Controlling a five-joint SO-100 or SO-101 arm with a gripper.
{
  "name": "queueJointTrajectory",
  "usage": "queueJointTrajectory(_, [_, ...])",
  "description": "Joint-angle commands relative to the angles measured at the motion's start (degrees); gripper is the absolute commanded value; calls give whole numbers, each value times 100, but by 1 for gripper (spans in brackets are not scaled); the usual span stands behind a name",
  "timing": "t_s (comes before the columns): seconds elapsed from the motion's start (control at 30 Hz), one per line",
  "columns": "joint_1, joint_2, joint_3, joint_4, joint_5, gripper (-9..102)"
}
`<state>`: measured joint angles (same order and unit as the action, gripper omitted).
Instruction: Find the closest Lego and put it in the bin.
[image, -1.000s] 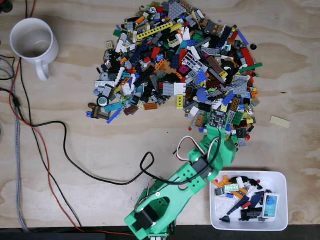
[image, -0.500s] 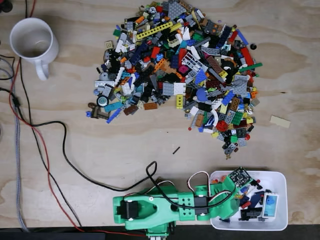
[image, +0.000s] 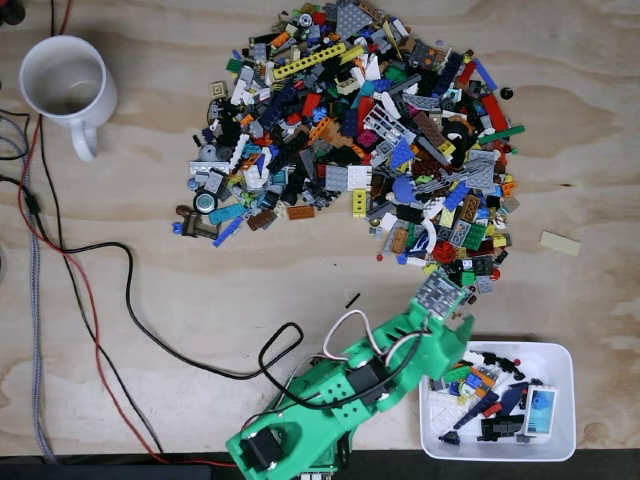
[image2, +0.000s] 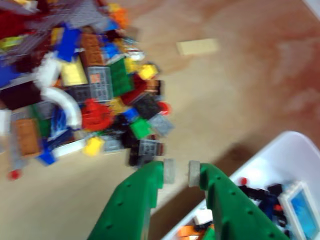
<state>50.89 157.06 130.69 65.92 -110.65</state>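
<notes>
Wrist view: green gripper (image2: 176, 172) empty, pads (image2: 169, 170) slightly parted, above bin (image2: 295, 155) rim. Fixed view: bin (image: 560, 355) right of arm (image: 350, 385); Lego pile (image: 350, 130) beyond bin; gripper (image: 440, 297) beside pile edge.

Plywood table (image: 200, 300), pale grain with reddish streaks. Large Lego pile (image: 360, 140) spread across its upper middle in the fixed view. White mug (image: 65, 85) upright at upper left. White bin (image: 565, 400) at lower right, holding pieces. Black and red cables (image: 110, 300) trail along the left side. Lone tan plate (image: 560, 243) lies right of the pile; small black stick (image: 352, 300) just below the pile.
</notes>
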Motion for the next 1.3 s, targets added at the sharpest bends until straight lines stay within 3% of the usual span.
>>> queueJointTrajectory(0.0, [-2118, 659, -105, 1529, 606, 0])
queueJointTrajectory(0.17, [-3850, 1863, 1002, 2777, 1310, 0])
queueJointTrajectory(0.27, [-4860, 2892, 2030, 2883, 1898, 0])
queueJointTrajectory(0.4, [-5669, 3533, 2839, 2355, 2514, 0])
queueJointTrajectory(0.7, [-6267, 3630, 4931, 642, 2777, 0])
queueJointTrajectory(0.93, [-6785, 3621, 4966, 729, 3454, 0])
queueJointTrajectory(1.27, [-6381, 3621, 4966, 905, 3296, 0])
